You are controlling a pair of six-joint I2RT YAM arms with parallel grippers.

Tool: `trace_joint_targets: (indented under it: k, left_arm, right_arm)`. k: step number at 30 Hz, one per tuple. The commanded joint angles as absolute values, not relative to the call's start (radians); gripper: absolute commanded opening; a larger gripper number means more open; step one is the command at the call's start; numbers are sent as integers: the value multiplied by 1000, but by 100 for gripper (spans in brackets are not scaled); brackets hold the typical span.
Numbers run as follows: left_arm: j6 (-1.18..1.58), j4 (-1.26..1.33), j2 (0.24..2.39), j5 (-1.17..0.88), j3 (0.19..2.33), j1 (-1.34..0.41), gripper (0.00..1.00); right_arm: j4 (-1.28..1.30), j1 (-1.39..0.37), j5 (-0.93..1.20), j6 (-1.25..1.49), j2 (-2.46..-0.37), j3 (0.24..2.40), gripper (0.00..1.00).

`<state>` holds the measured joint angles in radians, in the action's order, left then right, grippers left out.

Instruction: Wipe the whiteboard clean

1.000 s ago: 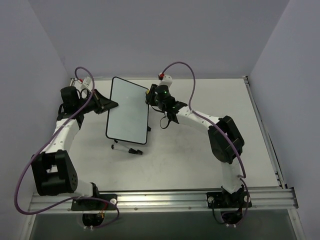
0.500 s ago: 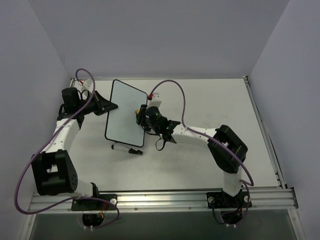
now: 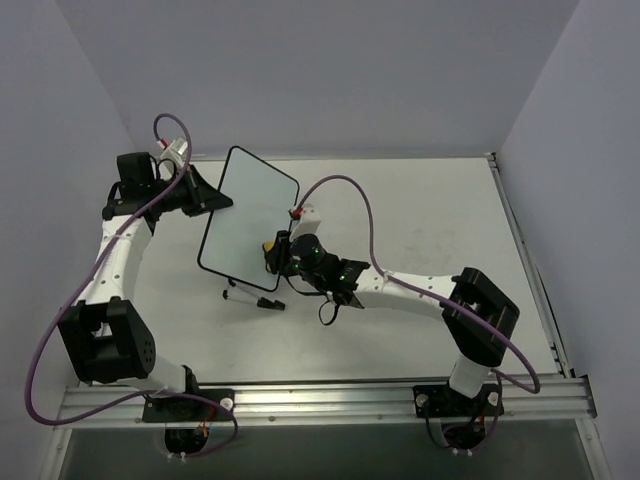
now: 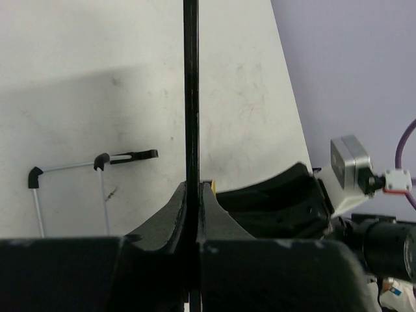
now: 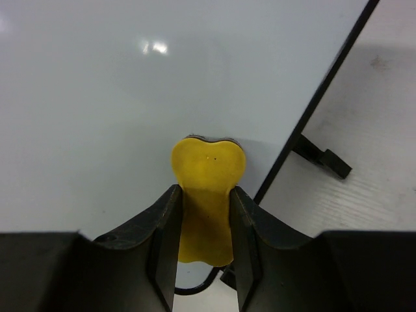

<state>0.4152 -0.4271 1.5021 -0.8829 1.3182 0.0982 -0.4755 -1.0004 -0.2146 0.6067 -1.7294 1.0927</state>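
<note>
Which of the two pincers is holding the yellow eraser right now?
The right pincer: its fingers clamp the yellow eraser at the face of the whiteboard. The left pincer is shut only on the whiteboard's thin black edge.

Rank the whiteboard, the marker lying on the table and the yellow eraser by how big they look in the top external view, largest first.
1. whiteboard: by far the largest.
2. marker: a short, thin stick.
3. yellow eraser: only a small patch of it shows, so its place below the marker is less sure.
</note>
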Motion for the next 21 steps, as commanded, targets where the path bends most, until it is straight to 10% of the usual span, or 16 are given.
trace_joint_targets:
  k: [1,21]
  left_arm:
    - [358,-606,1470,-948,1394,83,2]
    - [230,-689,1470,-764,1364,87,2]
  right_arm:
    - [-411,-907,-161,598,-1629,1063,0]
    - [-380,-672,-46,600,-1398,970,0]
